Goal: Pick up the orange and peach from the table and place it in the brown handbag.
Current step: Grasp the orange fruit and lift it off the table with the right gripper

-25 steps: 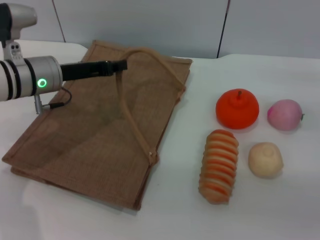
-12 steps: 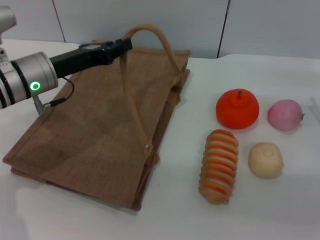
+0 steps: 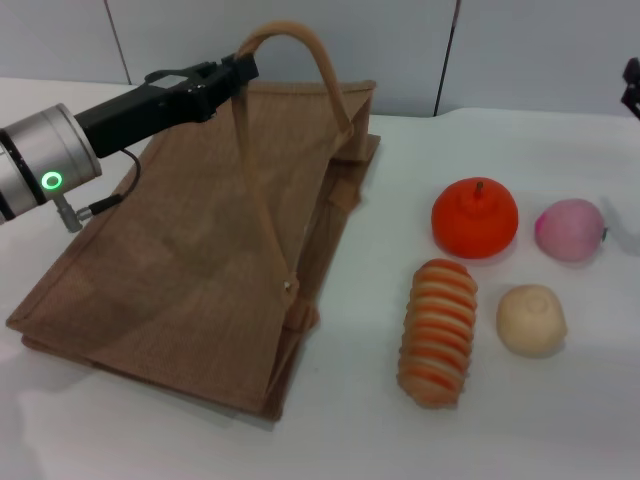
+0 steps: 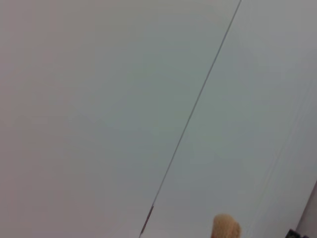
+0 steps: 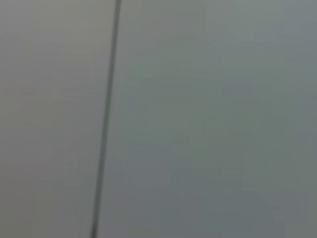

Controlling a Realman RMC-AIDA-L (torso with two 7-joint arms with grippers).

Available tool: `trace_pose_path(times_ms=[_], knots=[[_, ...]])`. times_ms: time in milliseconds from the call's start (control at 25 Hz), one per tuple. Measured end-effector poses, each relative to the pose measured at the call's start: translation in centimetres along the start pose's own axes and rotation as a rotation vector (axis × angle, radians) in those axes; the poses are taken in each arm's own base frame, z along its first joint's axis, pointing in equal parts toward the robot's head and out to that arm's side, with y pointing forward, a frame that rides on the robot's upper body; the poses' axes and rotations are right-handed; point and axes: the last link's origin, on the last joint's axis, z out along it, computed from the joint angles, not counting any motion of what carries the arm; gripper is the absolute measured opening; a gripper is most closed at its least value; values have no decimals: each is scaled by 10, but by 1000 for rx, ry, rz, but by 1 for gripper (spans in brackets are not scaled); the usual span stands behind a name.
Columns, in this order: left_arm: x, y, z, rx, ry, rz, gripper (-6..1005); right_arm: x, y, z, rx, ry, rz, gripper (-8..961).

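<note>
Left gripper (image 3: 240, 72), upper left of frame: closed on the handle (image 3: 290, 38) of the handbag (image 3: 190, 260); upper panel raised, mouth partly opened at centre.
Right gripper (image 3: 632, 80), top right edge: barely in view; finger state cannot be told.
Orange (image 3: 475, 218) and peach (image 3: 570, 229), right of centre: side by side on the table (image 3: 560, 420), neither grasped.
Step judged: bag-opening. Next: the orange to be grasped by the right gripper while the handle is held up.

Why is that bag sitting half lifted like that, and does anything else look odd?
The left gripper holds one handle of the brown handbag and pulls it up, so the bag's top side tents off the table. The orange and peach sit neatly beside it with two bread-like items. Nothing looks spilled or damaged.
</note>
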Motion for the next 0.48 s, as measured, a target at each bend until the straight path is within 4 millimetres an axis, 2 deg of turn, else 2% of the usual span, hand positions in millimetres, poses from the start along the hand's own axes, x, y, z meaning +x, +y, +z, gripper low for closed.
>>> trace_pose_path(times_ms=[160, 280, 480], knots=[[2, 2, -3, -11, 29, 16, 127, -1, 2, 5, -104, 42, 13, 851], [6, 6, -8, -37, 73, 32, 127, -1, 10, 9, -237, 97, 6, 851], [8, 8, -12, -50, 97, 38, 127, 0, 19, 10, -360, 163, -5, 851]])
